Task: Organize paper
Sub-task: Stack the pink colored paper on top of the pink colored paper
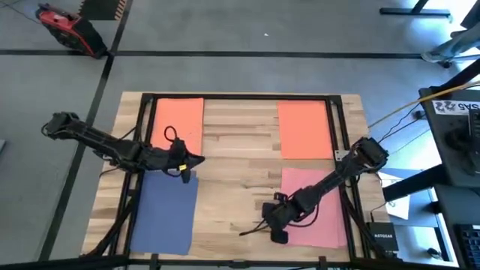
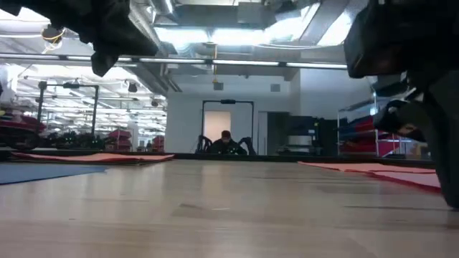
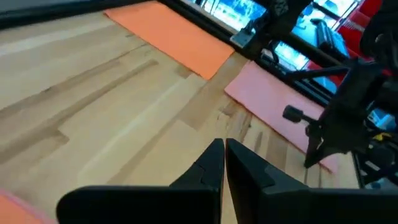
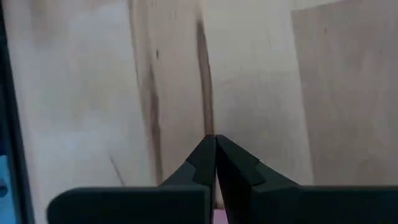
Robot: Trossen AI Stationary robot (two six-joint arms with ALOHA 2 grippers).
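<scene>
Four sheets lie flat on the tabletop (image 1: pixel 240 150). At far left is an orange sheet (image 1: pixel 178 120), with a blue sheet (image 1: pixel 163 214) nearer the front. The left tool (image 1: pixel 196 159), fingers pressed together and empty, hovers between them at their inner edges. The right tool (image 1: pixel 264 225), also closed on nothing, sits low just left of the pink sheet (image 1: pixel 315 206). Another orange sheet (image 1: pixel 304 129) lies behind the pink one.

Legible text: "NETGEAR" on the black box (image 1: pixel 382 238) beside the table's right edge; other markings on nearby equipment are unreadable.
</scene>
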